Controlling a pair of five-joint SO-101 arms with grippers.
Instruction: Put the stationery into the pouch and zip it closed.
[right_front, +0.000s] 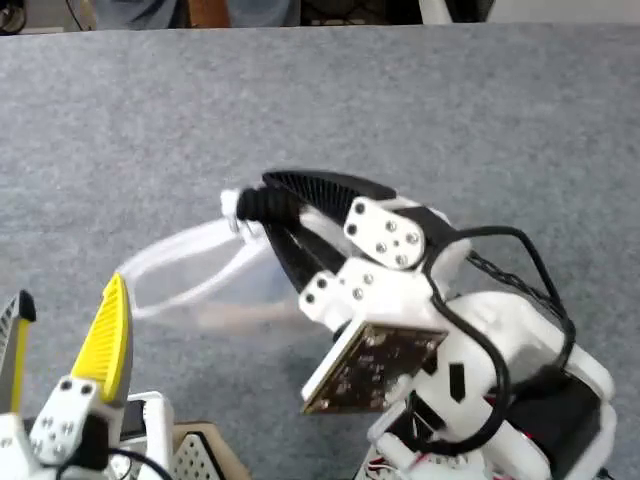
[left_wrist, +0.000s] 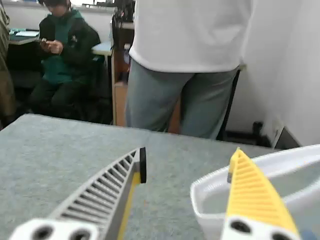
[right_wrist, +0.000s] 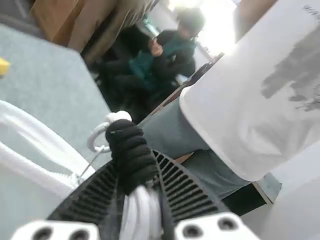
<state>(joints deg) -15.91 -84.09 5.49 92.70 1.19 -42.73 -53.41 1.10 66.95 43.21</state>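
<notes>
Grey felt-like surface (right_front: 450, 110), seen from above; both my arms come in from the near edge.

Left side: my left end effector (right_front: 70, 295) sits low at the near left corner, well spread, with nothing between its fingers. One finger is grey and ribbed, the other yellow. The yellow fingertip lies just beside the left end of the pouch; I cannot tell whether they touch. In the left wrist view the pouch's white rim curves round behind the yellow finger.

Middle: the pouch (right_front: 200, 270) is held up by my right gripper, its mouth open. It is translucent with white edging, its long side running from the yellow finger up toward the centre. A pale long shape (right_front: 250, 316) shows through its wall; I cannot tell what it is.

Right of centre: my right end effector (right_front: 255, 205) has black ribbed fingers pressed together on the pouch's far end. In the right wrist view a black lump (right_wrist: 131, 150) and bunched white edging are pinched between them. A small white loop (right_wrist: 102, 132) sticks out just past the tips. I cannot say what the lump is. The arm's bare circuit board (right_front: 370, 365) faces up behind the wrist.
</notes>
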